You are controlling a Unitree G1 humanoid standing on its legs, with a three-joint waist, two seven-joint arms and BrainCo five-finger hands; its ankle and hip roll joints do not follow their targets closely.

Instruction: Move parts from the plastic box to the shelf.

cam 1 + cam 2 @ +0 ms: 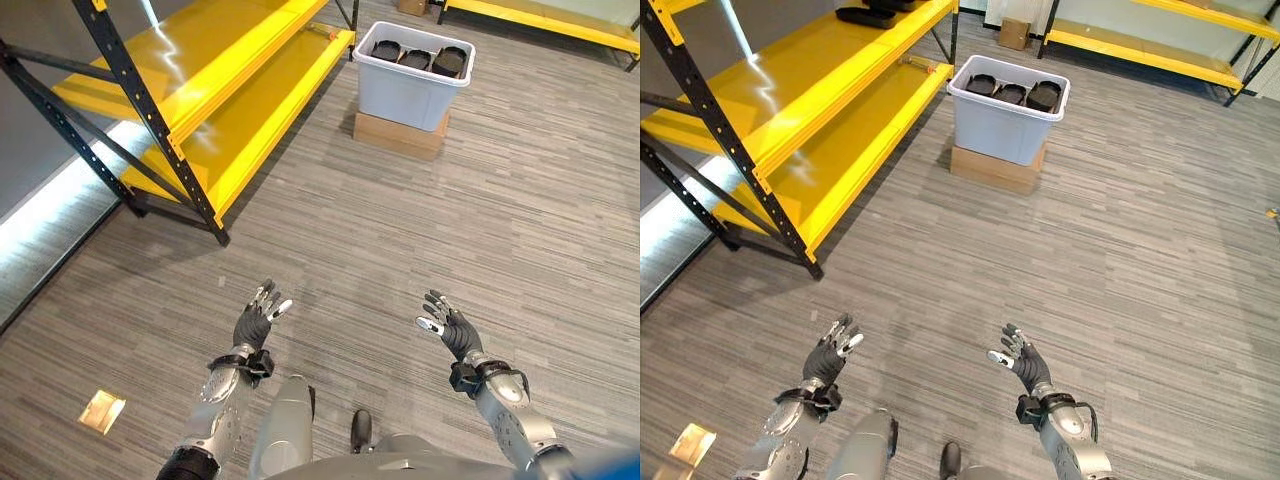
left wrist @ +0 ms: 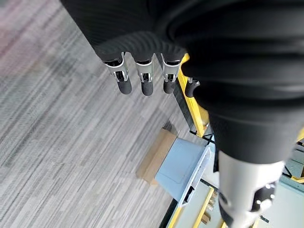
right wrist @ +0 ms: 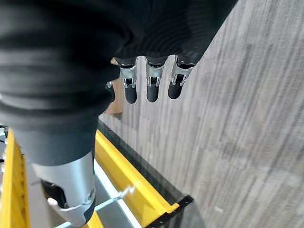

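Left hand (image 1: 258, 320) and right hand (image 1: 452, 327) raised over bare floor (image 1: 420, 240), fingers spread and relaxed, holding nothing. Well ahead: grey plastic box (image 1: 408, 88) resting on a flat cardboard box (image 1: 398, 136), with black parts (image 1: 417, 58) inside. Yellow shelf (image 1: 215, 95) with black posts off to the left, just beside the plastic box; dark parts (image 1: 868, 14) lying on its upper level.

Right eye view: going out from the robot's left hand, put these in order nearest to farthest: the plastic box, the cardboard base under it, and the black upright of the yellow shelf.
From the left hand:
1. Black upright of the yellow shelf, ahead on the left.
2. Cardboard base, ahead to the right, under the box.
3. Plastic box, on that base, parts inside.
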